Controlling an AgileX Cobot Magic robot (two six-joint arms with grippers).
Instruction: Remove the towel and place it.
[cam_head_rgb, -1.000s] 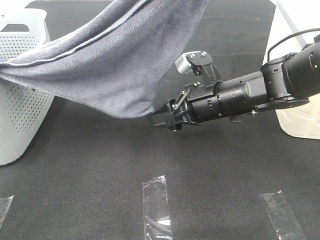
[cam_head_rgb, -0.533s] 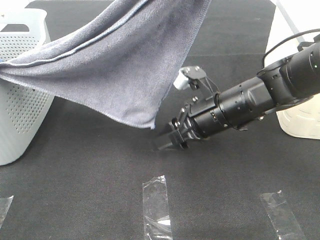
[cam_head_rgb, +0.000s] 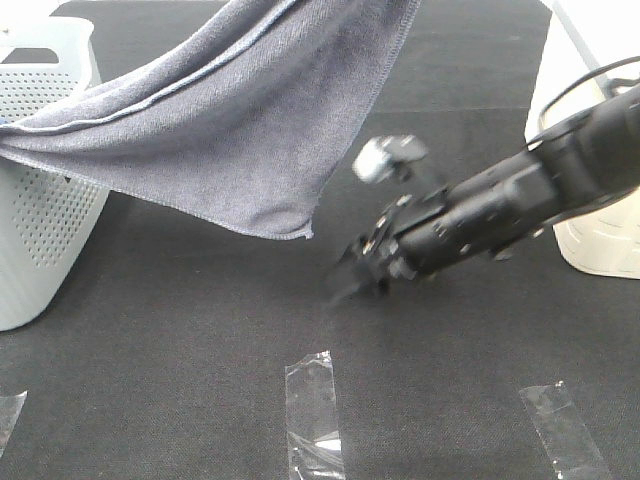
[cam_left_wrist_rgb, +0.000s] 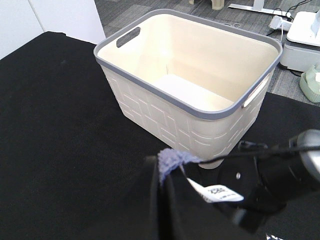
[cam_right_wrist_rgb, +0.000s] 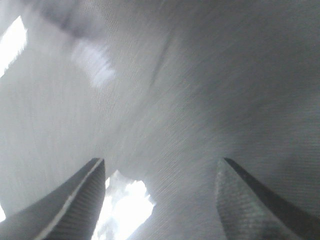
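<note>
right claw (cam_head_rgb: 345, 283) blurred, towel (cam_head_rgb: 250, 120) top seemingly cropped

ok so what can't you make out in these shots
Exterior high: right gripper motion-blurred, jaws unreadable; towel cut off by the top edge, so its holder is unseen.
Right wrist: blur smears everything beyond the fingers.
Left wrist: only a tuft of towel shows at the left gripper; the rest is out of frame.
</note>
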